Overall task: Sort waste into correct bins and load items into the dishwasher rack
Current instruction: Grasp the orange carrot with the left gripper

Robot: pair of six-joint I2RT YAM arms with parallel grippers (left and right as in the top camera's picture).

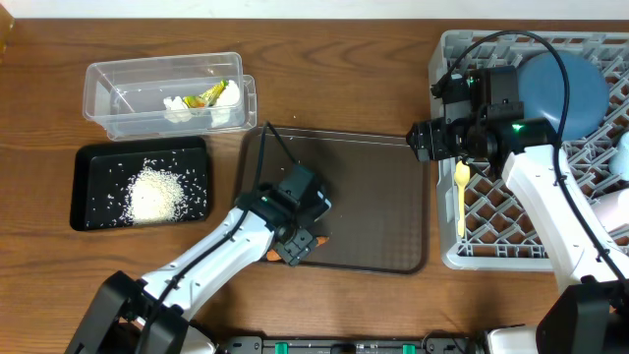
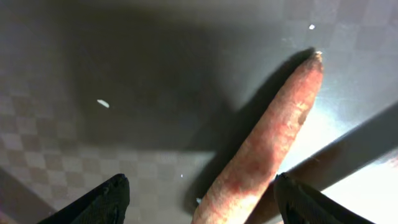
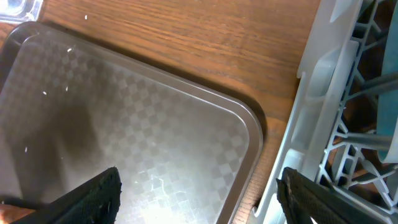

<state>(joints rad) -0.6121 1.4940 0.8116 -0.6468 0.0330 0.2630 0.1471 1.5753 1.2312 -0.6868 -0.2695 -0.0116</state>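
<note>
The orange carrot [image 2: 273, 137] lies on the dark brown serving tray [image 1: 373, 197] near its front edge; in the overhead view only its ends show. My left gripper [image 1: 297, 244] is open, low over the carrot, which lies between the fingers [image 2: 202, 205] close to the right one. My right gripper [image 1: 418, 140] is open and empty [image 3: 199, 202] over the tray's right edge, beside the grey rack [image 1: 447, 251]. In the rack are the yellow spoon [image 1: 462, 197] and the dark-blue plate [image 1: 570, 88]. The clear tub [image 1: 118, 93] holds tissue and the wrapper scrap [image 1: 208, 95]. The black tray [image 1: 88, 187] holds rice [image 1: 155, 192].
Light-blue bowls [image 1: 617, 187] sit at the rack's right edge. A few stray rice grains [image 2: 103, 103] lie on the serving tray. The rack's white wall [image 3: 311, 93] rises right of the tray's rim [image 3: 249, 162]. Bare wooden table [image 1: 324, 69] lies behind the tray.
</note>
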